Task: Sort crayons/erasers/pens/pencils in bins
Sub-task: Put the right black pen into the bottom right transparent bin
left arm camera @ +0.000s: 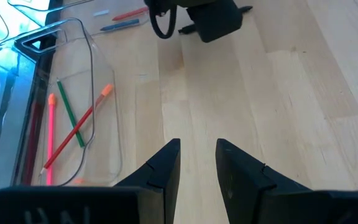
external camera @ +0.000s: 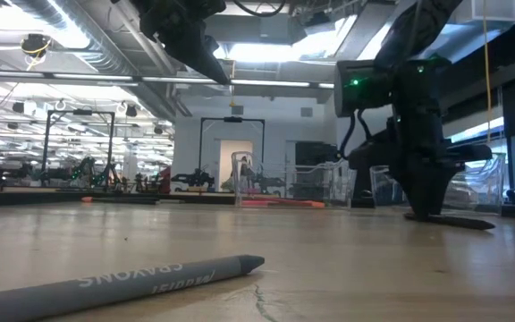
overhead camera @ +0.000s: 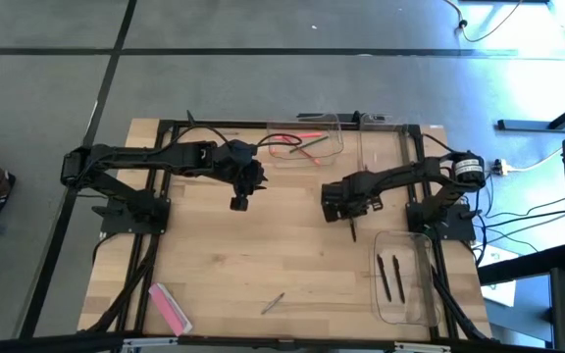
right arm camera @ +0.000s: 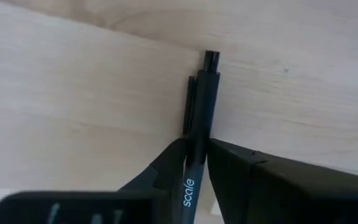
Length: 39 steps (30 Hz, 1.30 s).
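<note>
The right gripper (right arm camera: 196, 163) is bent down to the tabletop (overhead camera: 263, 245) near its middle, jaws pinching a black pen (right arm camera: 199, 112) printed "scale". The pen lies flat on the wood, its long axis running toward the near edge. The left gripper (left arm camera: 196, 163) hangs above the tabletop, jaws slightly spread and holding nothing. A grey crayon (external camera: 123, 282) marked "CRAYONS" lies near the near edge, the pink eraser (overhead camera: 169, 307) by the near-left corner. One bin (overhead camera: 332, 123) sits at the far edge, another (overhead camera: 412, 312) near the near-right corner.

pink eraser (overhead camera: 170, 306) flat, table corner.
</note>
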Each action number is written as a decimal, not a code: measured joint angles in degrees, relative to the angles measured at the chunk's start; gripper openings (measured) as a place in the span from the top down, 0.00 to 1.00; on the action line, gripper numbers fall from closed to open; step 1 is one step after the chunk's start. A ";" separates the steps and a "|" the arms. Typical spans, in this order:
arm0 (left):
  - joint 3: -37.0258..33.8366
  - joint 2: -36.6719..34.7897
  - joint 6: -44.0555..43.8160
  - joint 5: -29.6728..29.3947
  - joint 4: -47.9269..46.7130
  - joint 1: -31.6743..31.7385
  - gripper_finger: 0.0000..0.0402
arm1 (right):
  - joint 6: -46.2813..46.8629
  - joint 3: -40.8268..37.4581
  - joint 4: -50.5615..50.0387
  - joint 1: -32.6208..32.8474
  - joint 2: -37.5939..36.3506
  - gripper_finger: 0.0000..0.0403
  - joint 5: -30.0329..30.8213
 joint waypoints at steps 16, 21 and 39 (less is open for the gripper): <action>0.00 0.00 -1.33 -0.02 -0.01 0.00 0.77 | -5.02 0.09 0.81 1.72 0.00 0.86 0.27; 0.00 0.00 -1.36 -0.02 0.00 0.02 0.77 | -10.99 0.09 1.14 1.74 0.00 0.86 0.16; 0.00 0.00 -4.52 -0.07 0.00 0.00 0.77 | -17.26 -0.07 1.29 3.23 -0.53 0.86 4.30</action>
